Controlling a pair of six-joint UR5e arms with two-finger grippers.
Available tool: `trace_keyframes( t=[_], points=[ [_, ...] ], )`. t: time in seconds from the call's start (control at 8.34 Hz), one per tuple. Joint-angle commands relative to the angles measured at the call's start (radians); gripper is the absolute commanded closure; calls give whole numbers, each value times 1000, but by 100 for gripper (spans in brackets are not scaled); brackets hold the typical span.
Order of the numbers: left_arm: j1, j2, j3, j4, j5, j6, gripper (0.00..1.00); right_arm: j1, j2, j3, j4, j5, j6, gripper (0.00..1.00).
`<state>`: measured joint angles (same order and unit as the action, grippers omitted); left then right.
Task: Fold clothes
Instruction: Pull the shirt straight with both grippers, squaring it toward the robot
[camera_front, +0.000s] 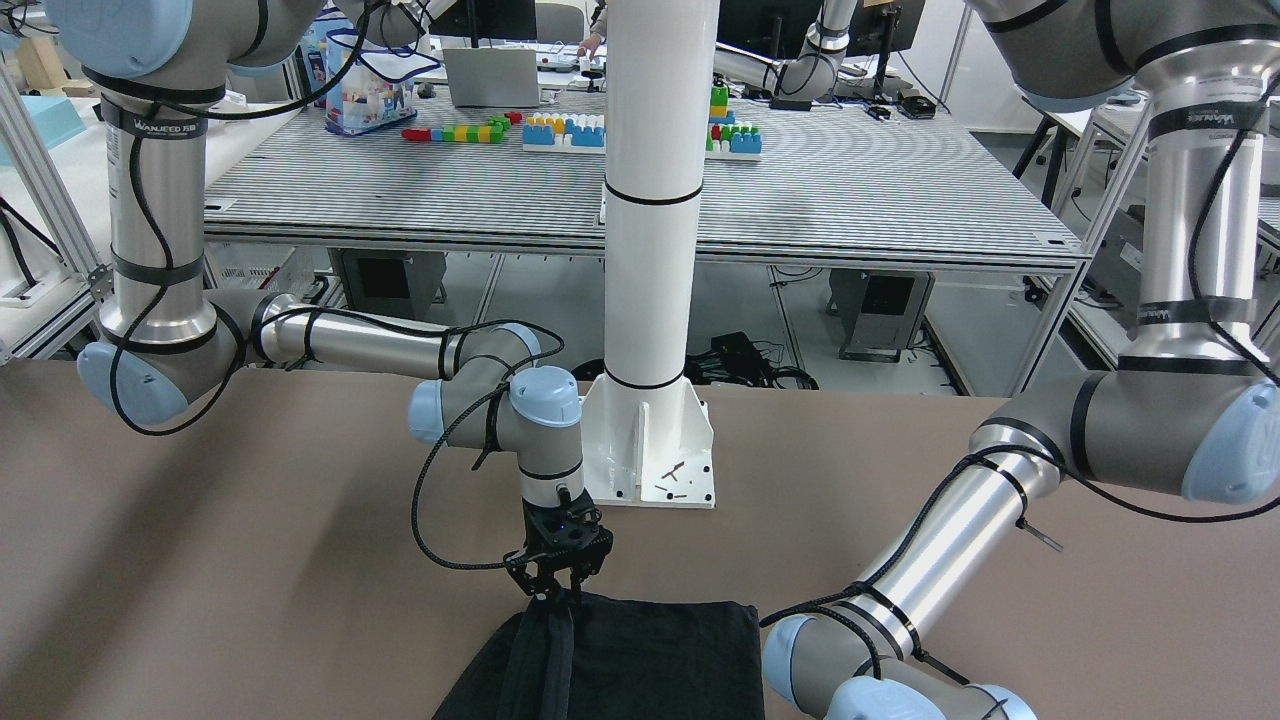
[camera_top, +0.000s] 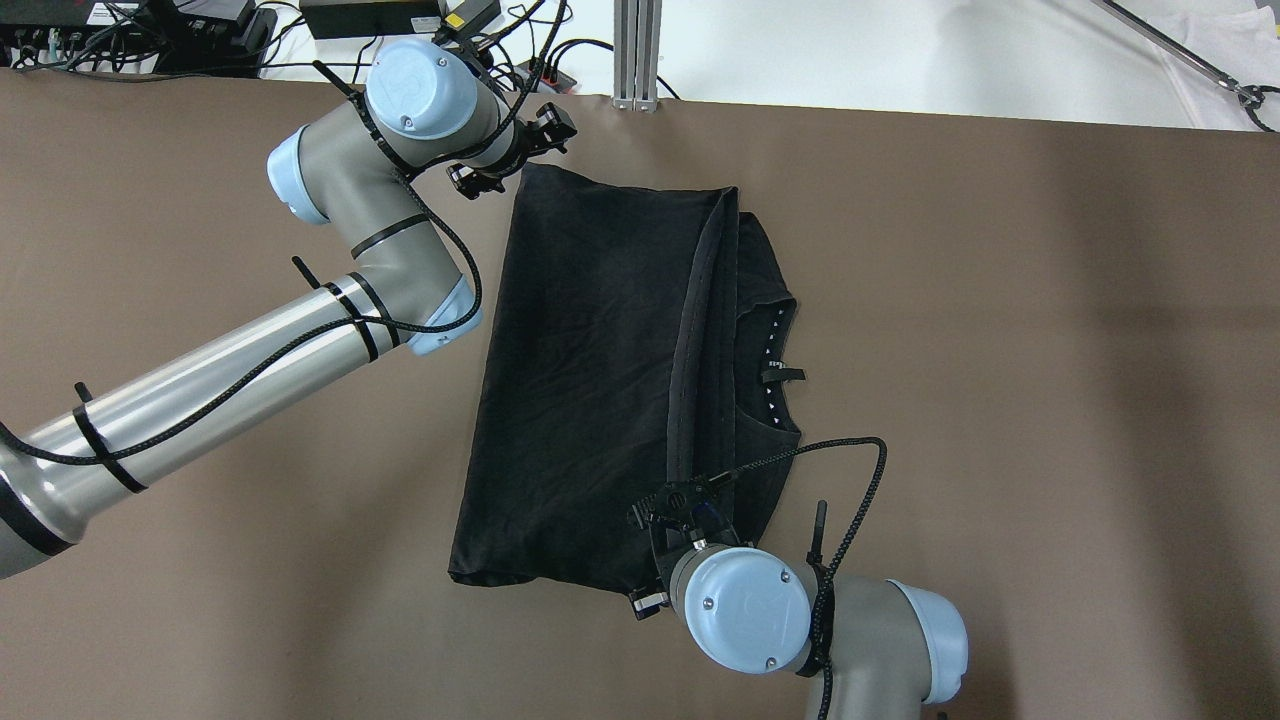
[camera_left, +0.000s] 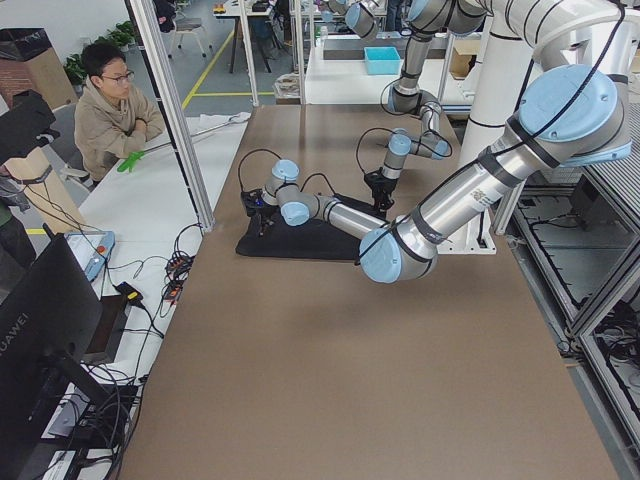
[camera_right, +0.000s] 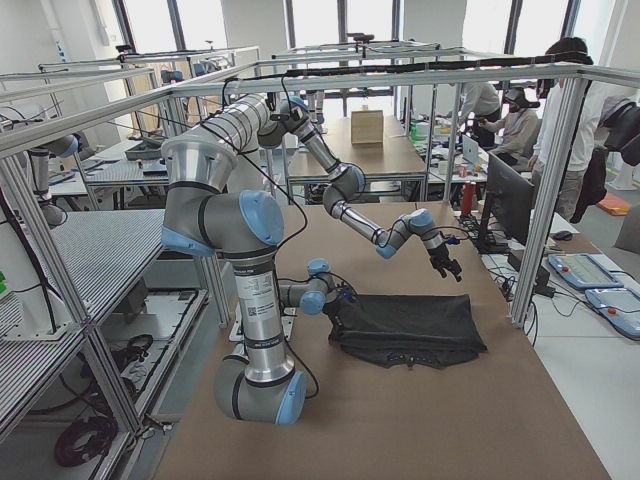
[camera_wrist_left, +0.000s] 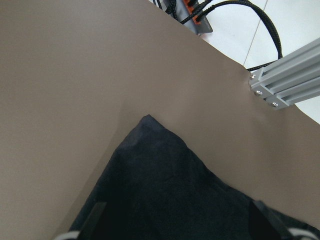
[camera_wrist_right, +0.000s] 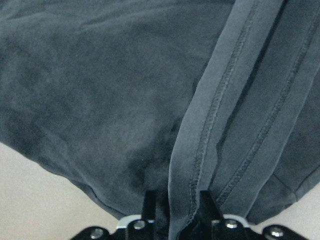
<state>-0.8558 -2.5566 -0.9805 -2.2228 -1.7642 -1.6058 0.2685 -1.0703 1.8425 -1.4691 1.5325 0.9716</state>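
Note:
The clothes (camera_top: 590, 380) are one black garment lying folded on the brown table, its stitched hem running down the middle and a neckline showing on the right. My right gripper (camera_top: 685, 495) stands at the hem's near end. In the right wrist view its fingers (camera_wrist_right: 148, 202) are closing on either side of the hem (camera_wrist_right: 200, 150), but it is not yet shut on the clothes (camera_wrist_right: 100, 90). In the front-facing view the right gripper (camera_front: 555, 588) straddles the clothes' (camera_front: 650, 650) edge. My left gripper (camera_top: 510, 152) hovers open over the far left corner of the clothes (camera_wrist_left: 165, 190), holding nothing.
A white pillar on a base plate (camera_front: 650, 450) stands at the table's robot side. An aluminium post (camera_top: 637, 50) and cables sit past the far edge. A person (camera_left: 110, 110) sits beyond the table's far side. Bare brown table (camera_top: 1000, 350) spreads around the garment.

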Motion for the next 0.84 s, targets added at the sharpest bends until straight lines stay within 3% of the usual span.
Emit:
trace_keyframes(
  t=[0.0, 0.36, 0.48, 0.6, 0.72],
  points=[
    [3, 2, -15, 0, 2, -8, 0, 0, 1, 0, -11, 0, -1, 100],
    [4, 9, -15, 0, 2, -8, 0, 11, -2, 29, -31, 15, -13, 100],
    [6, 9, -15, 0, 2, -10, 0, 15, -38, 108, -78, 37, -22, 100],
    [6, 9, -15, 0, 2, -10, 0, 5, -131, 245, -129, 41, -14, 100],
    [6, 9, -20, 2, 2, -14, 0, -56, -186, 276, -129, 2, 31, 100]
  ],
)
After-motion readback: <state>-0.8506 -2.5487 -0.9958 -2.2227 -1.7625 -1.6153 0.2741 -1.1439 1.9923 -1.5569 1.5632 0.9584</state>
